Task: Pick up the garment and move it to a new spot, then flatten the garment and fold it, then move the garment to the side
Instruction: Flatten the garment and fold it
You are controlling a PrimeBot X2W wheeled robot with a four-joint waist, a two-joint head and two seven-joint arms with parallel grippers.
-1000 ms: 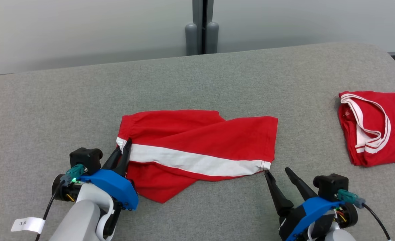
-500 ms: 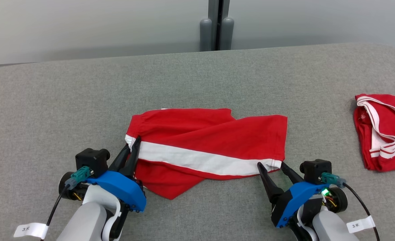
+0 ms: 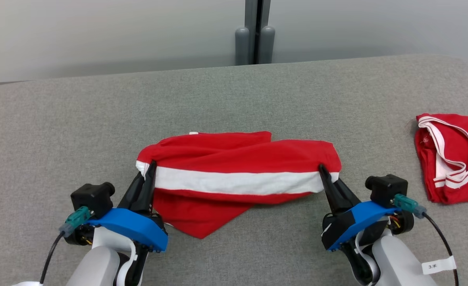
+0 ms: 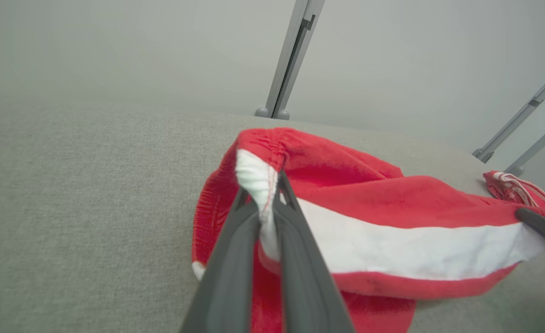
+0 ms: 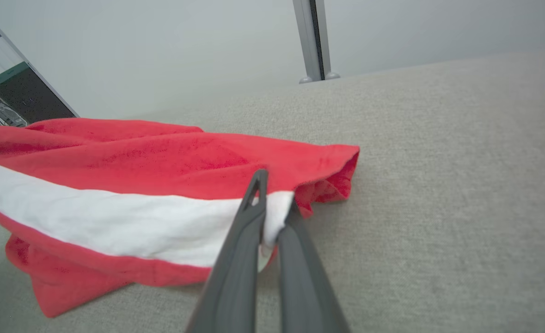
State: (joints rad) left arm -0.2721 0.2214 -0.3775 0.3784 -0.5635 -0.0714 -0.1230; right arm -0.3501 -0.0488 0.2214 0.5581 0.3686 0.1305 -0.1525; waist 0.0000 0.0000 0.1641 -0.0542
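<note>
The garment [image 3: 237, 155], clenched at its stripe ends by the left gripper [image 3: 152, 163] and right gripper [image 3: 321, 167], should be raised evenly, taut, off the padded surface [image 3: 234, 99].

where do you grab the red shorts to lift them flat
The ends of the white stripe on the red shorts: waistband end and leg hem, each from the near side. The stripe runs straight across, so it pulls taut. Both grip there: left pincer, right pincer.

We see garment [image 3: 237, 157] at middle of tabletop [image 3: 99, 119]; left tool [image 3: 152, 165] at its left end, right tool [image 3: 321, 168] at right end; second garment [image 3: 456, 174] well apart at right; posts [image 3: 254, 43] behind.
</note>
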